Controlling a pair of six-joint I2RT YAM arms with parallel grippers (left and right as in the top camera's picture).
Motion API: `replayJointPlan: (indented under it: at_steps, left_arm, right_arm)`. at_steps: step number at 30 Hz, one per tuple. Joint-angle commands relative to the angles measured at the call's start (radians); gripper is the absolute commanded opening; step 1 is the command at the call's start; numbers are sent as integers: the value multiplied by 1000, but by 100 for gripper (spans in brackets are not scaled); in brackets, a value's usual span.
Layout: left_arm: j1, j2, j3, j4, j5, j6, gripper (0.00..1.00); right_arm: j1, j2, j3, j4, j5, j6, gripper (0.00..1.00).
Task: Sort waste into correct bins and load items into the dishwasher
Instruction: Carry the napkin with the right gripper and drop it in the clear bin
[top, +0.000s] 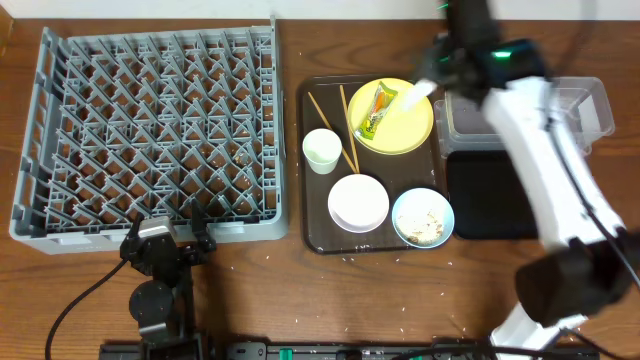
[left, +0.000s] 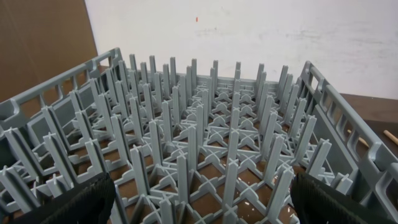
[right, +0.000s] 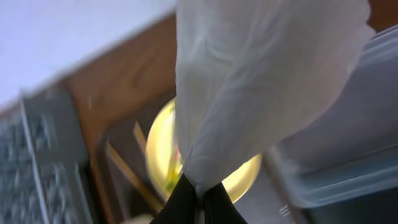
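My right gripper (right: 200, 198) is shut on the white paper napkin (right: 249, 74), which hangs above the yellow plate (top: 405, 125); the napkin (top: 415, 95) also shows in the overhead view near the plate's right edge. The orange-and-green wrapper (top: 375, 108) lies on the plate. Chopsticks (top: 345, 125), a white cup (top: 321, 150), a white bowl (top: 358, 202) and a light blue bowl (top: 423, 217) with food scraps sit on the brown tray (top: 310, 235). The grey dish rack (top: 150, 130) stands at left; my left gripper (left: 199, 202) is open at its near edge.
The clear tub (top: 590, 105) and the black tray (top: 490, 205) stand right of the brown tray, partly under my right arm. Rice grains are scattered on the table near the front edge (top: 400, 325). A white wall lies behind the rack.
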Motion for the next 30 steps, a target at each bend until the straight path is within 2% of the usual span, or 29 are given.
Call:
replayJointPlan:
  at_steps: [1, 7, 11, 13, 15, 17, 22, 26, 30]
  left_arm:
    - [-2, -6, -17, -34, 3, 17, 91]
    - [-2, -6, -17, -34, 3, 17, 91]
    - [-2, -6, -17, -34, 3, 17, 91]
    - [-2, -6, -17, -34, 3, 17, 91]
    - [-2, -6, -17, -34, 3, 17, 91]
    - [-2, -6, -17, -34, 3, 17, 91]
    - [-2, -6, -17, -34, 3, 17, 91]
    - [-2, -6, -17, -34, 3, 17, 91]
    - [-2, -6, -17, -34, 3, 17, 91]
  right_arm:
    - [-87, 32, -16, -9, 140, 43, 1]
    - [-217, 132, -29, -4, 188, 166, 1]
    - [-261, 217, -29, 3, 185, 190, 3]
    - [-270, 255, -29, 17, 184, 190, 17]
    - [-275, 284, -29, 31, 180, 183, 52]
    - [-275, 285, -29, 43, 154, 143, 70]
    - [-267, 190, -27, 95, 12, -37, 82]
    - [-224, 81, -27, 124, -113, -167, 84]
    - [-119, 50, -27, 113, -130, -195, 84]
